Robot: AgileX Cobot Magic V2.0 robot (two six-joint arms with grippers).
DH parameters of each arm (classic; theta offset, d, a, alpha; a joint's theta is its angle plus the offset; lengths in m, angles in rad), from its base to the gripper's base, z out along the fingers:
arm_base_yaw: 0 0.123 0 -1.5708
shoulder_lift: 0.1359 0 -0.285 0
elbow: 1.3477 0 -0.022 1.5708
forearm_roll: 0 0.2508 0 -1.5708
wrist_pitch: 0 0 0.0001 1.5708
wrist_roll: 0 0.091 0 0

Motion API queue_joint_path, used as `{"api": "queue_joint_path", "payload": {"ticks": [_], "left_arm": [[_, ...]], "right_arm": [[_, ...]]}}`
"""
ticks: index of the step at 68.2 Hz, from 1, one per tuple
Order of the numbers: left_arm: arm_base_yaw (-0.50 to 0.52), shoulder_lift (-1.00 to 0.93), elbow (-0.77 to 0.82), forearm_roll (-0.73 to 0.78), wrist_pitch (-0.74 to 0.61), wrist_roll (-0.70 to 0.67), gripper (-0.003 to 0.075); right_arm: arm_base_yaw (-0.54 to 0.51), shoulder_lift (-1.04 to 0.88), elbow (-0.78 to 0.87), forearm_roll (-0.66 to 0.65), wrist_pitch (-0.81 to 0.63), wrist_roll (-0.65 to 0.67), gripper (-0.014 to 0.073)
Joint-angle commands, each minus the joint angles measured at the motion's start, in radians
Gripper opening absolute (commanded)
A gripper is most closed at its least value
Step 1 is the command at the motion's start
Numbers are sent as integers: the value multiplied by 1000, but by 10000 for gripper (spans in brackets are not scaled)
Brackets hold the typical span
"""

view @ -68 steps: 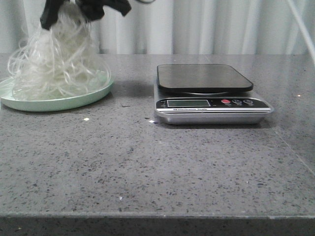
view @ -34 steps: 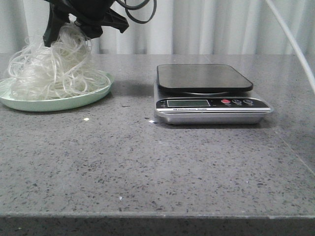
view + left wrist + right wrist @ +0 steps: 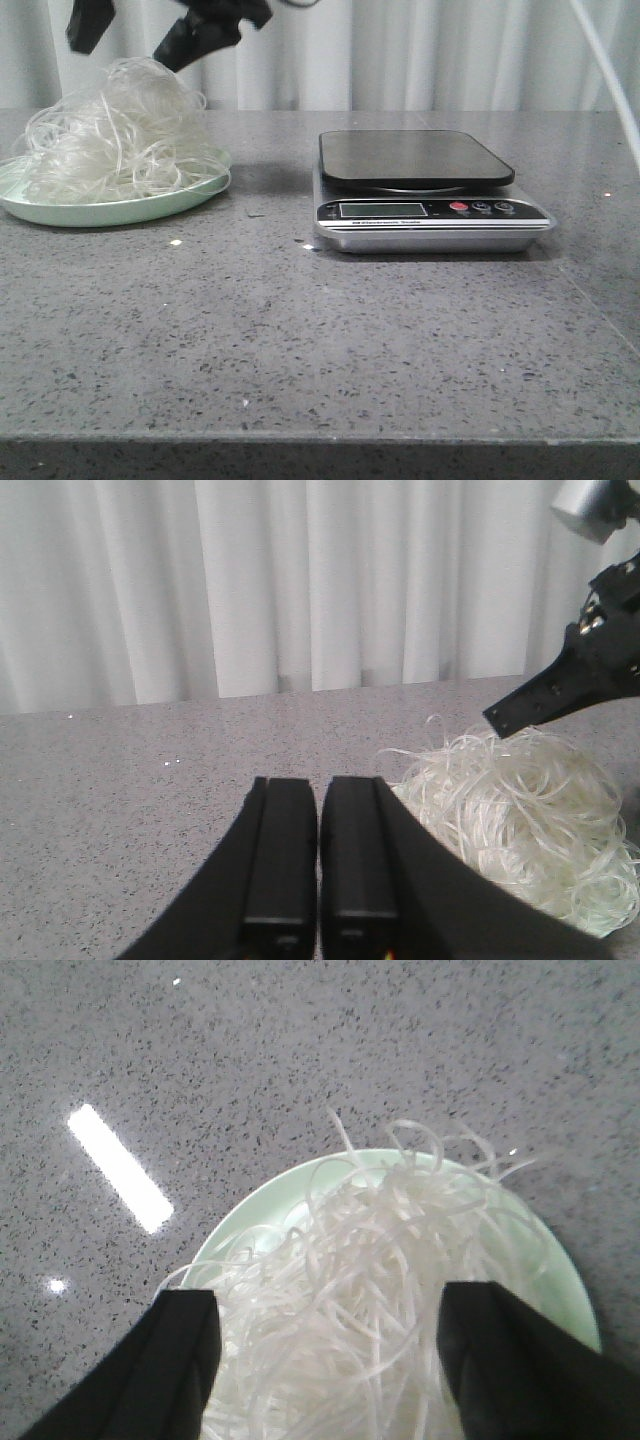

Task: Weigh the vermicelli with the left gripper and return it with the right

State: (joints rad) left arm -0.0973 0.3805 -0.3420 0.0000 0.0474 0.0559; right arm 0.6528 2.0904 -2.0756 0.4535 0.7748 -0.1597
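Note:
The vermicelli (image 3: 115, 135) is a fluffy whitish heap lying on the pale green plate (image 3: 120, 208) at the table's far left. My right gripper (image 3: 118, 55) hangs open just above the heap, its black fingers apart and holding nothing. In the right wrist view the open gripper (image 3: 325, 1300) looks straight down on the vermicelli (image 3: 390, 1260) and the plate (image 3: 262, 1210). My left gripper (image 3: 318, 785) is shut and empty, low over the table beside the vermicelli (image 3: 520, 820). It does not show in the front view. A right finger (image 3: 560, 685) shows above the heap.
A silver kitchen scale (image 3: 420, 190) with a dark platform stands at the table's middle right, nothing on it. White curtains hang behind the table. A white cable (image 3: 610, 70) crosses the upper right.
My right gripper has opened and let go of the vermicelli, then risen. The heap, earlier stretched upward, has settled back onto the plate.

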Motion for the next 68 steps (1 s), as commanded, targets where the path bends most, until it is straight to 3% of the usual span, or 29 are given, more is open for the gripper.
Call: {"api": "queue_joint_path", "payload": {"ticks": [1,10,16,20,29,49,68], "left_arm": [[1,4,-25,-7,-83,-5,136],[1,4,-25,-7,-83,-5,136],[1,4,-25,-7,-84,-5,136],[1,4,-25,-7,-84,-5,136],[1,4,-25,-7,-101,-5,136],[1,4,-25,-7,-110,-5,136],[1,4,-25,-7,-114,-5,136]], "right_arm": [[-35,-121,-39,-14,-18,-7,561],[-83,-181,-39,-41,27,-7,556],[-127,-220,-39,-46,52,-7,499],[-160,-243,-39,-49,72,-7,416],[-259,-295,-39,-58,139,-7,135],[-447,-355,2,-151,306,-7,153],[-526,-545,355,-181,87,-7,153]]}}
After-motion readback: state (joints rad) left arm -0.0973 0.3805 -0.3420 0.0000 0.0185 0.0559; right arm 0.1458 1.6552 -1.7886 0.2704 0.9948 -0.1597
